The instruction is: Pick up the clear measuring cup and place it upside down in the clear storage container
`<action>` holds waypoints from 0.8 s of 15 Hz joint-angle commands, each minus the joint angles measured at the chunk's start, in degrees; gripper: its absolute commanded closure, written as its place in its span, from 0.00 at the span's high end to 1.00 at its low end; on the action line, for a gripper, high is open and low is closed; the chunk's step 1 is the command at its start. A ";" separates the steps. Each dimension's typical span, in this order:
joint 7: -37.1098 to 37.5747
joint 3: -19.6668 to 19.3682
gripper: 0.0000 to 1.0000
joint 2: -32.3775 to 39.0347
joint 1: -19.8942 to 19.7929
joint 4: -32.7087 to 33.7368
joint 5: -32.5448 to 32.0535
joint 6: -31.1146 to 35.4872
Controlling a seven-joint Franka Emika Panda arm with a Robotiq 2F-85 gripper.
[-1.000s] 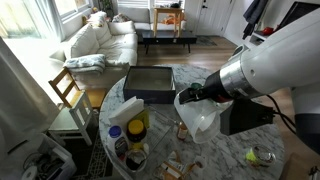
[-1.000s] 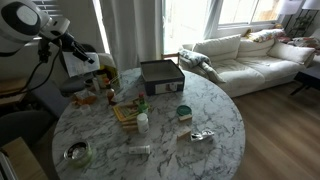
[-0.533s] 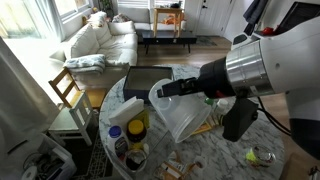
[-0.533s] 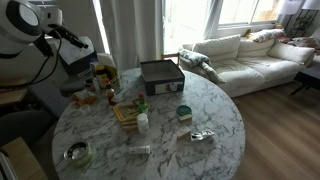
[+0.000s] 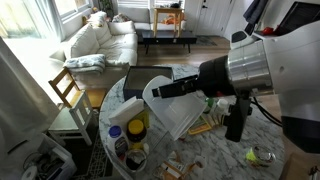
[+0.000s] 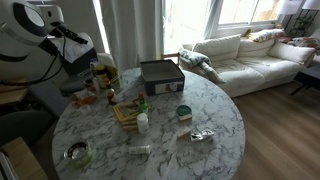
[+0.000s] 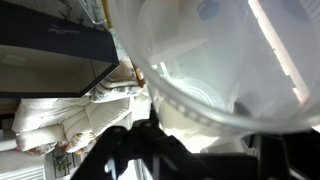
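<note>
The gripper point(image 5: 160, 91) is clamped on the clear cup point(image 5: 178, 112), holding it tilted in the air above the left side of the table point(image 6: 210, 112), apart from the dark container point(image 6: 160, 73) at the table's far edge.

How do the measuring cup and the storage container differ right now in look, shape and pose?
The measuring cup is pale and see-through; the storage container looks dark smoky grey with a darker rim. The cup is round, the container rectangular and shallow. The cup hangs tilted in the gripper above the table; the container sits flat on it. Both are open-topped.
</note>
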 commanded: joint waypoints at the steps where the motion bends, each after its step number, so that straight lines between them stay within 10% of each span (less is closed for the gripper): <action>1: -0.11 4.54 0.48 -0.52 -7.06 -0.12 0.91 4.35; 5: -8.84 12.23 0.48 0.46 -17.73 -0.99 6.91 15.30; 12: -31.84 26.18 0.48 8.18 -24.48 -5.67 24.17 28.08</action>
